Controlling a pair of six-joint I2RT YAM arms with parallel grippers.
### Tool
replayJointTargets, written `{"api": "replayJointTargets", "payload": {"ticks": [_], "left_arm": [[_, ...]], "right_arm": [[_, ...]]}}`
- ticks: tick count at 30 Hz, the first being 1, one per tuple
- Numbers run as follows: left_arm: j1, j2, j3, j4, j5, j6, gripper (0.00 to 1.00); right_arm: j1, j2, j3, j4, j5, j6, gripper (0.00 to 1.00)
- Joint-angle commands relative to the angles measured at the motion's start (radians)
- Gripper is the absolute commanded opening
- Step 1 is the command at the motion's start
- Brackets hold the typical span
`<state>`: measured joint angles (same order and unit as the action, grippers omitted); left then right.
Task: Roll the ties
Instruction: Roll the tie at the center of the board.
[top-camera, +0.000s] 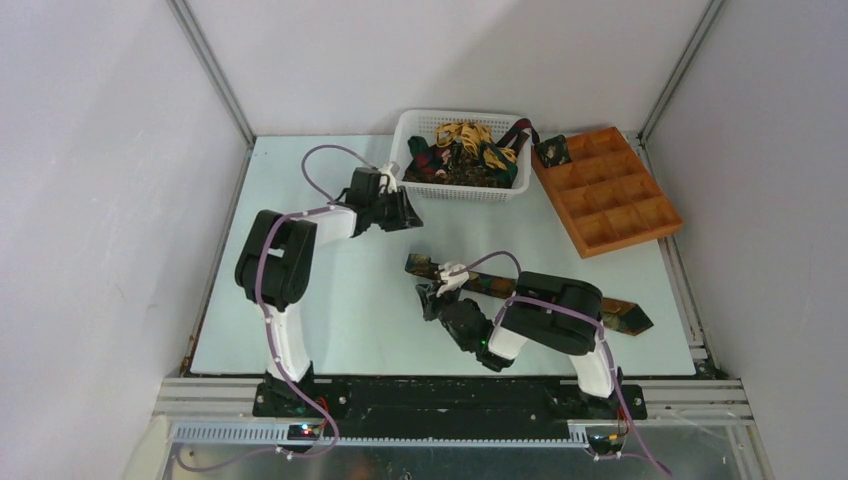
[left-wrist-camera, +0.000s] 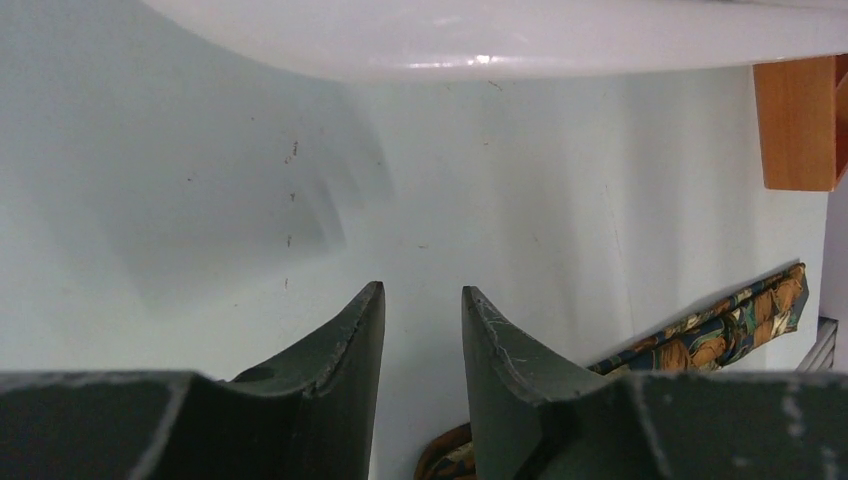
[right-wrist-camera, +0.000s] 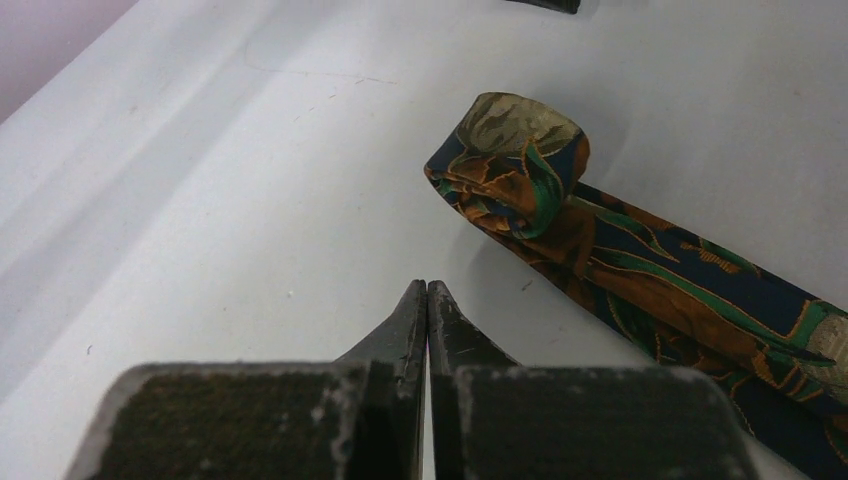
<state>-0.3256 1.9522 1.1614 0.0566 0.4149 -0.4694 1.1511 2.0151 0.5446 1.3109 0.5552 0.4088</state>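
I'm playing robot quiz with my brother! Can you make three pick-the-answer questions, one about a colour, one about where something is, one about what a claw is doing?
1. What colour is the basket? A white; B red; C black.
2. Where does the long tie lie? A in the basket; B flat on the table; C over an arm.
3. The right gripper is: A wide open; B holding the tie; C shut, empty.
Answers: A, its walls are white; B, it stretches across the table; C, its fingers meet beside the tie.
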Motion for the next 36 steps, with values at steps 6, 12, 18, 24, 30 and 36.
{"api": "replayJointTargets", "payload": {"ticks": [6,12,18,24,30,36], "left_arm": [[-0.028,0.034,0.025,0.046,0.036,0.018,0.37],[-0.037,0.048,0.026,0.042,0.037,0.021,0.32],[-0.038,0.049,0.02,0.029,0.034,0.012,0.21],[-0.039,0.034,0.014,-0.006,0.034,-0.005,0.1],[-0.041,0.034,0.006,-0.029,0.064,-0.015,0.04],[-0.043,0.033,0.0,-0.042,0.094,-0.021,0.0]], "right_arm": [[-0.001,0.061,0.008,0.152,0.101,-0.038,0.0],[-0.011,0.083,0.024,0.163,0.1,-0.036,0.0],[-0.018,0.099,0.043,0.168,0.097,-0.03,0.0],[-0.02,0.113,0.054,0.172,0.098,-0.02,0.0],[-0.012,0.119,0.054,0.173,0.109,-0.025,0.0],[-0.01,0.129,0.054,0.178,0.124,-0.022,0.0]]}}
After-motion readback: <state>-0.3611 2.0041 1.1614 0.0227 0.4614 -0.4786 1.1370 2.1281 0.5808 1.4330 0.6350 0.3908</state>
